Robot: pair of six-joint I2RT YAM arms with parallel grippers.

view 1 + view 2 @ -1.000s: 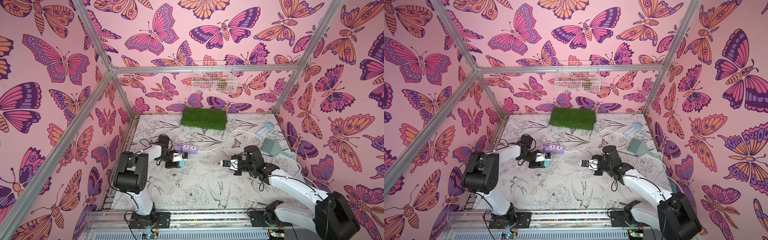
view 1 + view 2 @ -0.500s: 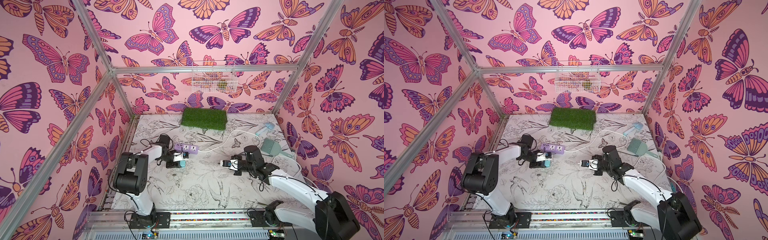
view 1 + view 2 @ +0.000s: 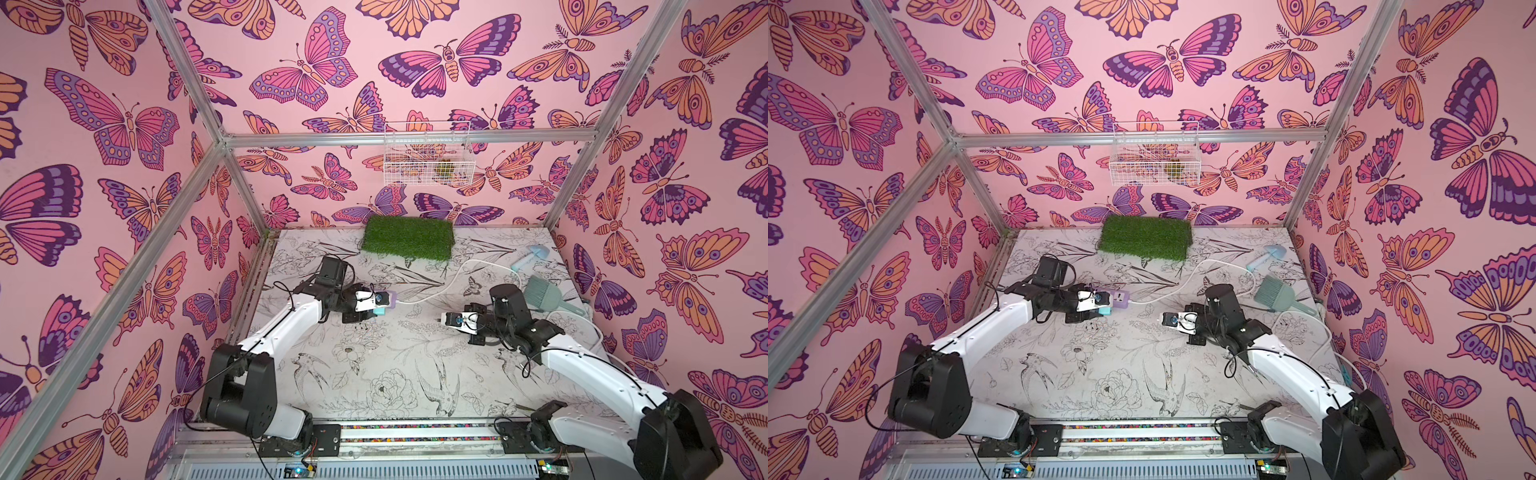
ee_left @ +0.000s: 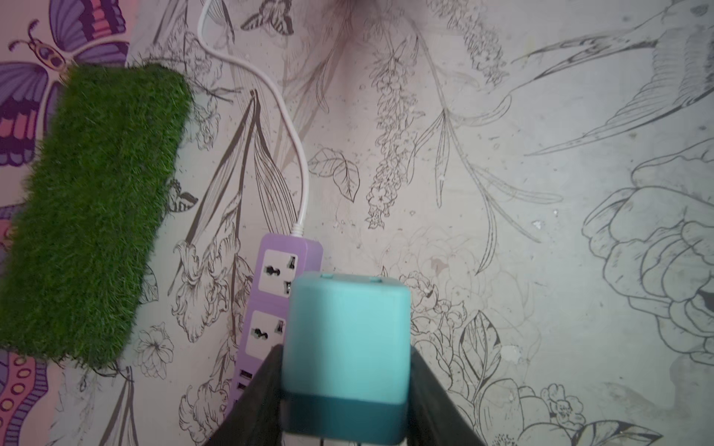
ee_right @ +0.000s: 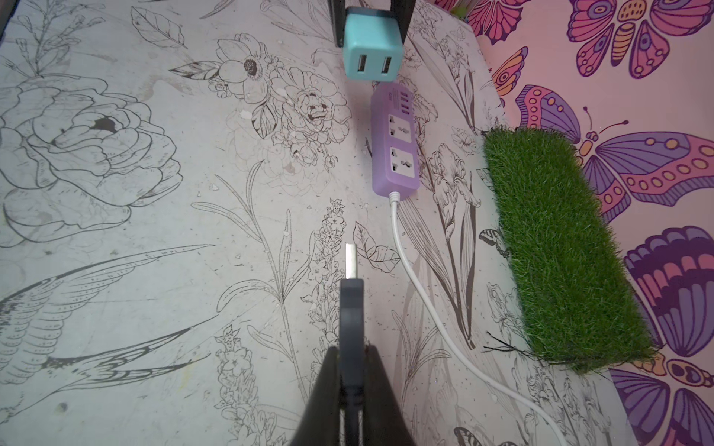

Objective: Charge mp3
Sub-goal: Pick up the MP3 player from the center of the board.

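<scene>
Left gripper (image 4: 345,386): clamped on the teal adapter (image 4: 345,340), a dark finger on each side, at the lower middle of the left wrist view.
Right gripper (image 5: 351,370): pinched together on a dark USB plug (image 5: 351,262), metal tip sticking out ahead of the jaws.
Just changed: left gripper and adapter shifted up-frame in the top views, from just beside the purple power strip (image 3: 390,297) to partly over it; right arm shifted slightly up-frame too.
Meaning for the task: probably lining the adapter up with a socket; the charging chain is not yet joined.
Task's thing: no separate mp3 player made out in any view; cannot tell whether the dark plug is the player itself or its lead.
Only in the right wrist view: the adapter's two USB ports (image 5: 373,58), at the upper middle of the frame, facing the plug and well apart from it; strip (image 5: 394,143) lying just below-right of the adapter.
In the left wrist view: two free sockets on the strip (image 4: 276,270) to the left of the adapter; adapter pins hidden.
Only in the top views: both arms together, grippers facing each other across mid-table; most of the strip covered by the left gripper (image 3: 1096,309).
Undecided: adapter seated or hovering, not settled by any view.
Bystanders: grass mat (image 3: 407,239) at upper centre, white cord (image 5: 409,270) trailing from the strip.
</scene>
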